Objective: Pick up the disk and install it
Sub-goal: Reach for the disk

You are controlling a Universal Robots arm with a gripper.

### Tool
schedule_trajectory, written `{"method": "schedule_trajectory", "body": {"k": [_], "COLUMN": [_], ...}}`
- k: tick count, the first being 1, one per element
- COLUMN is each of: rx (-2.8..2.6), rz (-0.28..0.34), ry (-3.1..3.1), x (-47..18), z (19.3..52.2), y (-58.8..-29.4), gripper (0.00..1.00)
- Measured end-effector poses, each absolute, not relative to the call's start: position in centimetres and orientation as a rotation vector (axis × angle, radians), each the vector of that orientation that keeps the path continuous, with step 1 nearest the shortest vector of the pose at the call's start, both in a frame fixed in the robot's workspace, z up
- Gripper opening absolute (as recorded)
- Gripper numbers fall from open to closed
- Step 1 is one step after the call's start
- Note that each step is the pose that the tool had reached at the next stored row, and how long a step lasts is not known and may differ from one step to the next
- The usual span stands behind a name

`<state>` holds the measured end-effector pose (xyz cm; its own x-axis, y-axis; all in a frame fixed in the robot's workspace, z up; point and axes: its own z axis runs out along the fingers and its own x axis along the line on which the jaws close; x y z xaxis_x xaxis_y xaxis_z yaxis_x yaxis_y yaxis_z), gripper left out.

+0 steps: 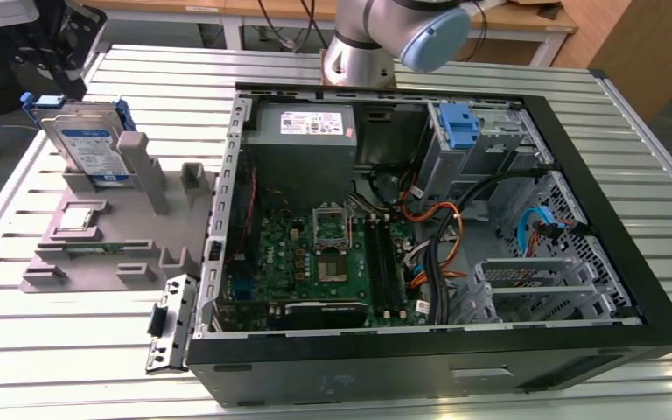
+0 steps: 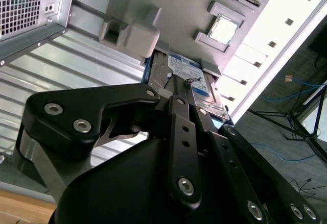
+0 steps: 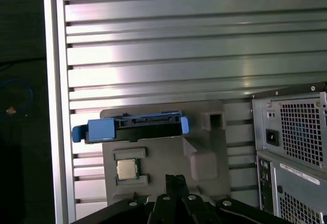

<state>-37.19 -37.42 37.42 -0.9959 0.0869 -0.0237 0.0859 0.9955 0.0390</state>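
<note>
While the disk (image 1: 88, 144) stands on edge in a slot of the grey fixture (image 1: 115, 249), at the exterior view's far left, the gripper (image 1: 70, 83) hangs just above it without touching it. Its fingers are drawn together with nothing between them, which both wrist views show at close range and the exterior view does not. From the side, the exterior view shows the disk's white-and-blue label. The first wrist view looks down on the disk's upper edge and its blue rails (image 3: 135, 127), with a processor chip (image 3: 126, 169) lying flat in a pocket of the fixture between the disk and the fingertips. The second wrist view looks along the fingers to the disk's label face (partly hidden behind the fingers). To the exterior view's right of the fixture, the open computer case (image 1: 616, 262) lies on the slatted metal table (image 1: 56, 350). Inside it are a grey power-supply box (image 1: 301, 131) at the far side and a bare blue bracket (image 1: 458, 127) to that box's right.
</note>
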Motion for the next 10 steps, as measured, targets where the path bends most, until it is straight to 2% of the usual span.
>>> {"method": "schedule_trajectory", "body": {"k": [10], "rx": [0.138], "rz": [0.056], "ry": [3.113], "x": [-38.9], "z": [36.4], "y": [-35.9], "gripper": [0.10]}}
